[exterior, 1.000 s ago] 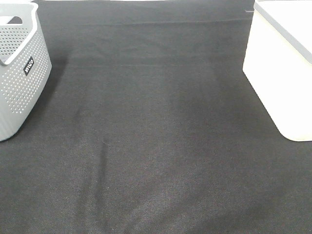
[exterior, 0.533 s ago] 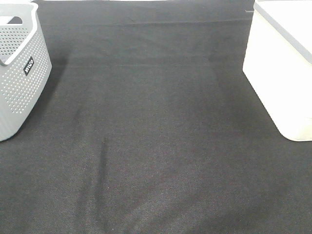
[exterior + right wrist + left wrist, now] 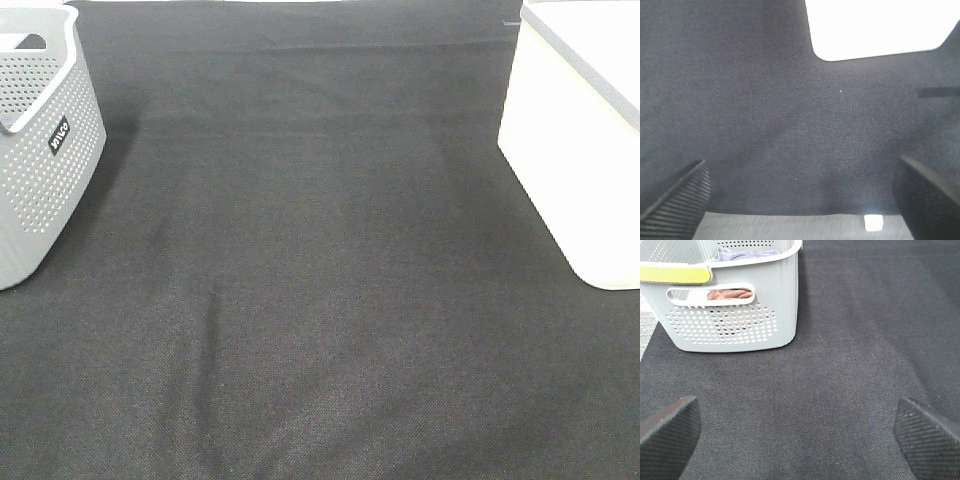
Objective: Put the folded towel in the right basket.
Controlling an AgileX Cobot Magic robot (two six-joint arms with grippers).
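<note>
A grey perforated basket [image 3: 40, 150] stands at the far left of the black cloth. In the left wrist view this basket [image 3: 730, 320] holds folded towels: a brown towel [image 3: 730, 293] shows through the handle slot and a grey-blue towel [image 3: 747, 254] lies at the top. The white right basket [image 3: 585, 150] stands at the far right and also shows in the right wrist view [image 3: 880, 25]. My left gripper [image 3: 800, 435] is open and empty, high over the cloth, apart from the grey basket. My right gripper [image 3: 805, 200] is open and empty, apart from the white basket. Neither gripper shows in the exterior high view.
A black cloth [image 3: 320, 300] covers the table between the two baskets, with a faint crease [image 3: 212, 310] left of the middle. The cloth's edge [image 3: 790, 214] shows in the right wrist view.
</note>
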